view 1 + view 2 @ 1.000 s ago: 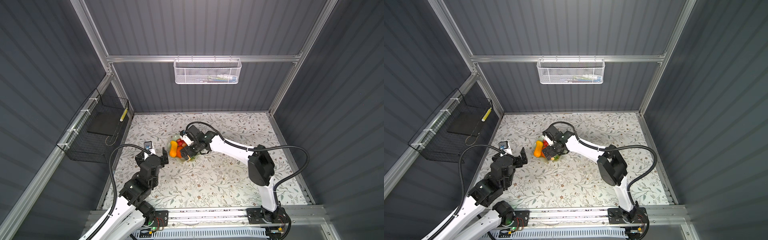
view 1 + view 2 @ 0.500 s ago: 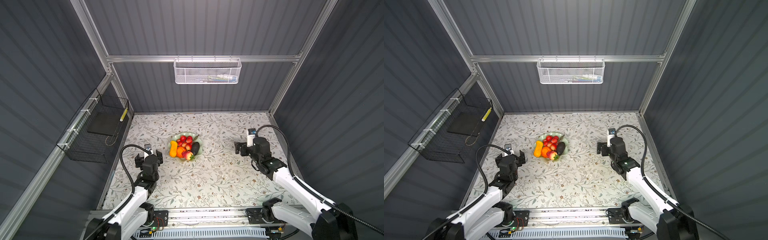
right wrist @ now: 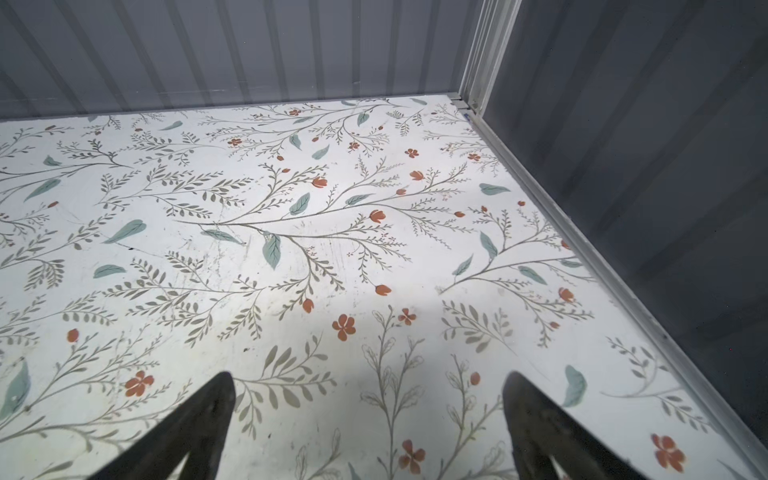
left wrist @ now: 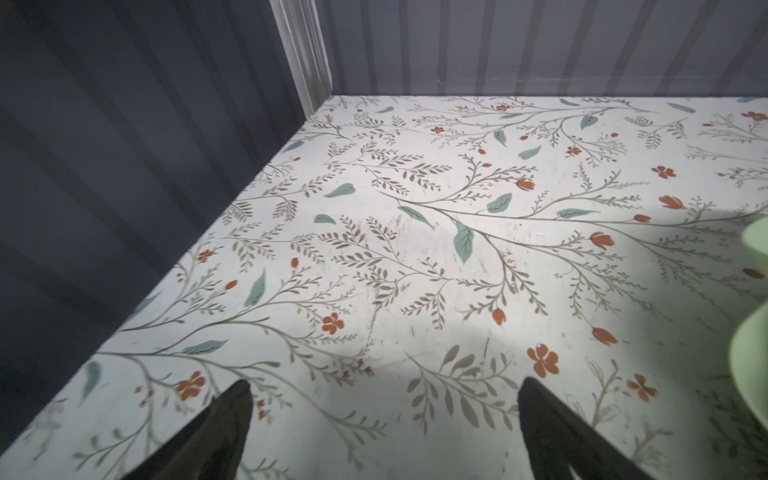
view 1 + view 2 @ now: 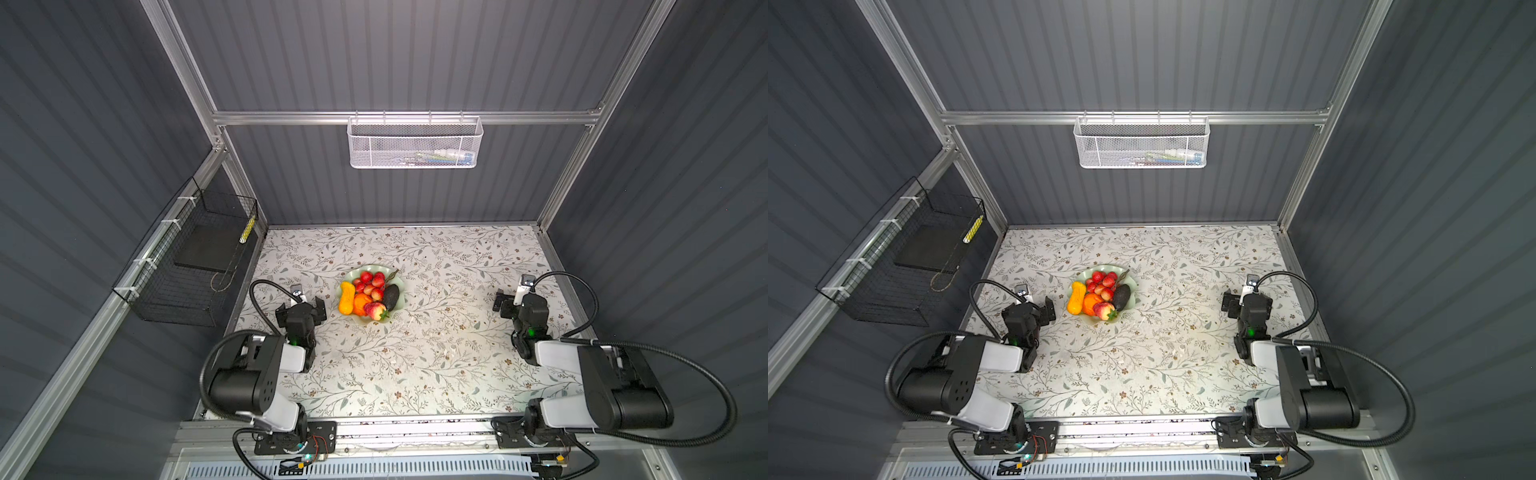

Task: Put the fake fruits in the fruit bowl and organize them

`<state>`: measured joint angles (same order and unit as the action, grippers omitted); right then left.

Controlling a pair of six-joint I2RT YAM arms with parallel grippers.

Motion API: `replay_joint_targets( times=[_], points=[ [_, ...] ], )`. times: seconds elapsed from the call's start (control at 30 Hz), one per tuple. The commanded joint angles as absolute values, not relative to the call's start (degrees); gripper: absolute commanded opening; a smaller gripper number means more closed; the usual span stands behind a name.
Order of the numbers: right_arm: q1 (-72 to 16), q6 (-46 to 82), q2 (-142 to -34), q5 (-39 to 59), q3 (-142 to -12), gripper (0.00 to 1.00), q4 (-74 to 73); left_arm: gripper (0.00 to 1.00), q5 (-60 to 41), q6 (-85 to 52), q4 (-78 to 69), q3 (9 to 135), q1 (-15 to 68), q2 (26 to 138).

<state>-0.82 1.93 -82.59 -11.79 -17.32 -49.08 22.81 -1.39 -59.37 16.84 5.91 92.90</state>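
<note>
The fruit bowl [image 5: 398,308] [image 5: 1130,308], pale green with a wavy rim, stands left of the table's middle in both top views. In it lie the fake fruits: a yellow-orange oblong [image 5: 346,297], an orange [image 5: 362,302], a strawberry [image 5: 375,310], a dark avocado [image 5: 390,296] and red berries [image 5: 370,281]. My left gripper [image 5: 301,306] [image 4: 384,386] is open and empty just left of the bowl, whose edge [image 4: 752,357] shows in the left wrist view. My right gripper [image 5: 519,301] [image 3: 368,376] is open and empty near the right wall, over bare table.
A white mesh basket [image 5: 415,143] hangs on the back wall. A black wire basket [image 5: 195,266] hangs on the left wall. Both arms are folded back toward the front rail. Metal frame posts stand at the table's back corners.
The right gripper has left the bowl and drawn back to the right side. The left arm has folded back too. The fruits now show uncovered in the bowl.
</note>
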Motion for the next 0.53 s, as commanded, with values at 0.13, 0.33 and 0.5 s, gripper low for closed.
replay_joint_targets(
  times=[0.13,0.33,0.5],
  points=[
    [0.9,3.4,-83.8,-10.7,-17.3,0.99,-59.0,1.0,23.1,-2.3,-64.3,20.9,5.4,98.2],
    [1.0,4.1,-83.8,-12.0,-17.5,0.99,-58.3,1.0,23.5,-2.8,-58.9,23.4,5.3,97.9],
    [1.1,2.9,-83.6,-8.3,-17.6,0.99,-57.9,1.0,23.9,-2.7,-56.2,25.0,5.3,98.3]
  ],
)
